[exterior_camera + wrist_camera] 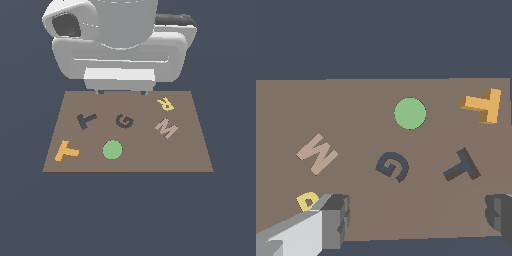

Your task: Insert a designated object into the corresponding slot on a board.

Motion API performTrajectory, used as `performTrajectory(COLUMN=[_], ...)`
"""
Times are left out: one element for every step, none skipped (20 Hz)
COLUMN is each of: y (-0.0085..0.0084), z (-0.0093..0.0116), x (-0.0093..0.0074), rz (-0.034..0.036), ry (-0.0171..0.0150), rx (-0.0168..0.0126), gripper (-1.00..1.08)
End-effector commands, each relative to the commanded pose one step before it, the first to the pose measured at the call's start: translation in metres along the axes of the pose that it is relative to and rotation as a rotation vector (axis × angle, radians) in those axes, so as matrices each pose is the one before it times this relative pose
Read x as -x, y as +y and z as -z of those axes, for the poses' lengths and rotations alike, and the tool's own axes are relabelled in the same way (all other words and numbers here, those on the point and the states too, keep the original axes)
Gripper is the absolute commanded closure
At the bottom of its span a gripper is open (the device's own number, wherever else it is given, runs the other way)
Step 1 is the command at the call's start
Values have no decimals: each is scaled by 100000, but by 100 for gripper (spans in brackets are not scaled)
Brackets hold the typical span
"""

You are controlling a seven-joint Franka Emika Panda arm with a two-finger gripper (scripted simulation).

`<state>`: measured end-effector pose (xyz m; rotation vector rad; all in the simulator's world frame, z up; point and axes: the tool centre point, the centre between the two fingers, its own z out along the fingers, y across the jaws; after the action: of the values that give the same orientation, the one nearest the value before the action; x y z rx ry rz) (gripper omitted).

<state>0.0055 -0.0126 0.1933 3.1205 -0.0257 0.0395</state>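
Orange letter-T block (67, 150) lies flat on the brown board (190, 155), near the corner at the exterior view's left and closest to that camera, and you can see nothing touching it. Beside it sits the green disc (112, 149), apart from the block. Farther back from the block you have the dark navy T-shaped slot (86, 120), unfilled, with the dark G shape (125, 121) next to it toward the exterior view's right. A tan M (166, 128) and a yellow R (165, 104) lie on the board's far side, toward the exterior view's right. Your gripper (418, 217) hangs above the board's rear edge, well apart from the block; in the wrist view its two fingers (336, 217) stand wide apart with bare board between them, so it is released and carries nothing. From the exterior view the arm's white body hides most of the fingers, so you probably cannot judge their height over the board from there. In the wrist view the R is partly covered by one finger.
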Motion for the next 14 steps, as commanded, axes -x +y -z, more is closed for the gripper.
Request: performTrajectory(y=[1, 6, 79, 91, 139, 176, 215, 261, 291, 332, 370, 404, 440, 475], z=[0, -18, -62, -98, -139, -178, -217, -256, -293, -332, -369, -405, -441, -476], x=[0, -13, -40, -65, -91, -117, -143, -169, -194, -219, -244, -269, -293, -317], rz=[0, 0, -96, -96, -152, -192, -236, -289, -319, -366, -408, -446, -485, -526], ry=[0, 0, -15, -15, -24, -30, -37, -46, -51, -58, -65, -71, -78, -85], rx=[0, 0, -5, -7, -11, -14, -17, -22, -25, -29, -33, -38, -43, -48], gripper=[-92, -92, -92, -92, -92, -92, -92, -92, -92, -92, -92, -92, -92, -92])
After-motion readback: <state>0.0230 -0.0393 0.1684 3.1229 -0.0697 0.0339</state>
